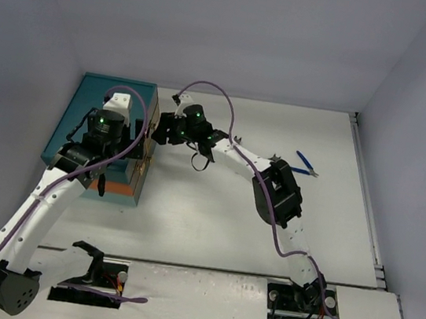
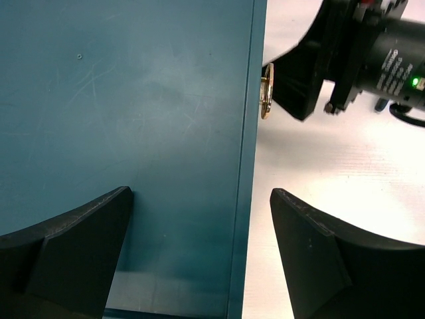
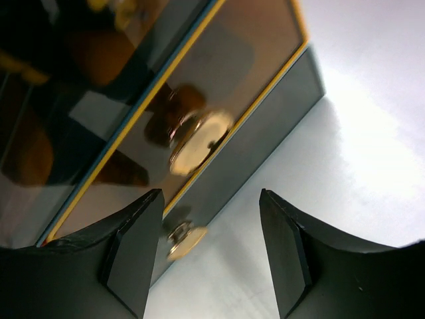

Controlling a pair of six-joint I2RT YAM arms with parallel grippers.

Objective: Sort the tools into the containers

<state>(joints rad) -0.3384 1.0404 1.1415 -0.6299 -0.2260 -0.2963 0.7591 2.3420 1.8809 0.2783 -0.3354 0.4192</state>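
The teal chest (image 1: 97, 111) stands at the left of the table, its drawer fronts facing right. My left gripper (image 1: 124, 143) hovers open over the chest's top (image 2: 133, 133), above the right edge, holding nothing (image 2: 199, 252). My right gripper (image 1: 163, 129) is open right at the drawer fronts (image 3: 212, 252). A clear drawer (image 3: 226, 73) with a brass knob (image 3: 199, 139) lies ahead of it. A lower brass knob (image 3: 186, 240) sits just inside its left finger (image 3: 133, 252), untouched. Blue-handled pliers (image 1: 305, 164) lie on the table far to the right.
Grey walls close in the table at the back and on both sides. The right arm's elbow (image 1: 276, 192) reaches across the middle of the table. Its black wrist (image 2: 372, 46) shows beside another brass knob (image 2: 266, 91) on the chest's edge.
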